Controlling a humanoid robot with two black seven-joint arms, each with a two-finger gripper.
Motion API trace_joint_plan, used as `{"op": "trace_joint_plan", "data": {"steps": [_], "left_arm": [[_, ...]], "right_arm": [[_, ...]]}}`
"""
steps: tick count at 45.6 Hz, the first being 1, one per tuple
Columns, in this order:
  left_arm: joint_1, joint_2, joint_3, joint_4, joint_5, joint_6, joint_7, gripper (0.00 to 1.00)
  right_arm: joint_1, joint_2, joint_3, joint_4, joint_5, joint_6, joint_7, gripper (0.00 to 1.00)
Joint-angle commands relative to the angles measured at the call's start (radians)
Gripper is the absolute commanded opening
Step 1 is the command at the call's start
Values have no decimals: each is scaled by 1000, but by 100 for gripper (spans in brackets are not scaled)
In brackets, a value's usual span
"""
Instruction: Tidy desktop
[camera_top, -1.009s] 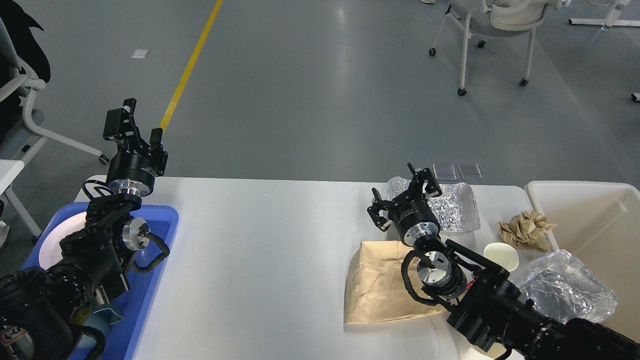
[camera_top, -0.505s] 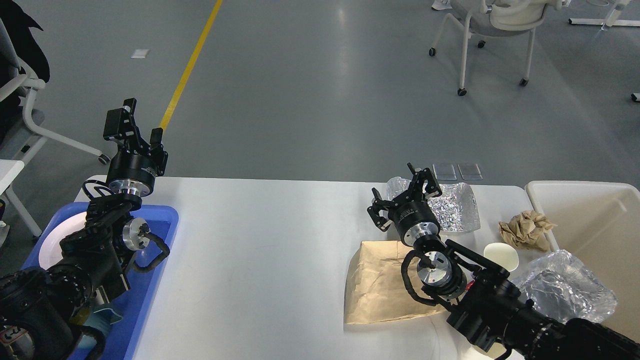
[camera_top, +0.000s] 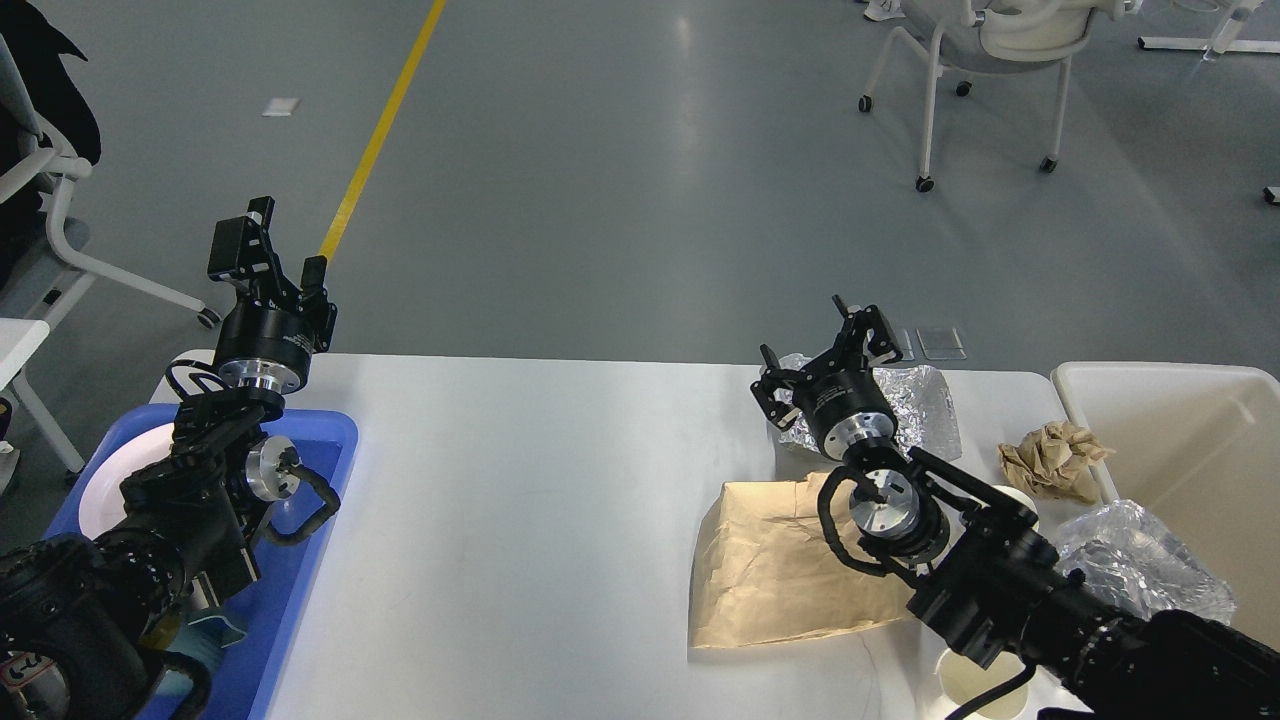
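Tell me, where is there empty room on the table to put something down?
The widest bare patch of the desktop lies in the middle, between the blue tray and the brown paper bag. The right end is crowded: foil tray, crumpled paper, foil wrap and paper cups beside the cream bin.

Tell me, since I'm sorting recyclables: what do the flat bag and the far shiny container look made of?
The flat bag looks like matte brown kraft paper, creased and dull. The shiny container looks like thin aluminium foil: crinkled and glinting silver.
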Motion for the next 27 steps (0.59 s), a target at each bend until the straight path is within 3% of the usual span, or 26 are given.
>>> {"op": "trace_joint_plan", "data": {"steps": [1, 27], "left_arm": [[0, 2, 0, 0, 0, 0, 0, 96], [0, 2, 0, 0, 0, 0, 0, 96]], "right_arm": [[24, -84, 13, 14, 1, 8, 8, 100], [87, -215, 91, -37, 1, 37, 12, 100]]}}
